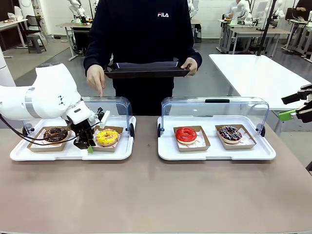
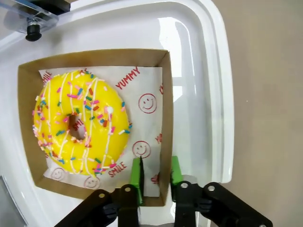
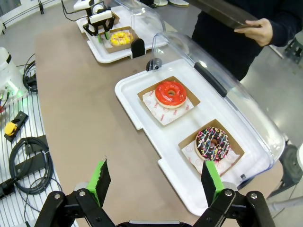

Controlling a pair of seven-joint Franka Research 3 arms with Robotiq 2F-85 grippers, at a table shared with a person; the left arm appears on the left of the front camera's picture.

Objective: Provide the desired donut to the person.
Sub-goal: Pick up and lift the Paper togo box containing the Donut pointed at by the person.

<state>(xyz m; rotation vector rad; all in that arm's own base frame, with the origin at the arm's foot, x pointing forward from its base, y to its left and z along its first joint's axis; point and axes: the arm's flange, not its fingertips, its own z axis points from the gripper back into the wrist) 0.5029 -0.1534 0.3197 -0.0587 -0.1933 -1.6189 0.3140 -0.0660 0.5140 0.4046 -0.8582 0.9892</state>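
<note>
We see the left gripper [image 2: 156, 163] with green pads [image 2: 137, 172] astride the wall of the carton [image 2: 94, 57] holding the yellow donut [image 2: 80, 123] on the left white tray [image 1: 19, 153] — whether it pinches yet we cannot tell — because the person's hand [image 1: 96, 78] points there; the right gripper [image 3: 155, 171] hangs spread wide.

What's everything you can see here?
White plastic trays, clear lids raised: two, left tray and right tray, on brown table.
Donuts: four; yellow sprinkled donut and chocolate donut on left tray, red glazed donut and dark sprinkled donut on right tray.
Brown cardboard boxes: four, one under each donut.
Black tray: one, in person's holding hand.
Pointing hand: one, aimed at left tray.
Left claw: black, green pads, astride yellow donut's box wall.
Right claw: same, open, beyond table's right end.
</note>
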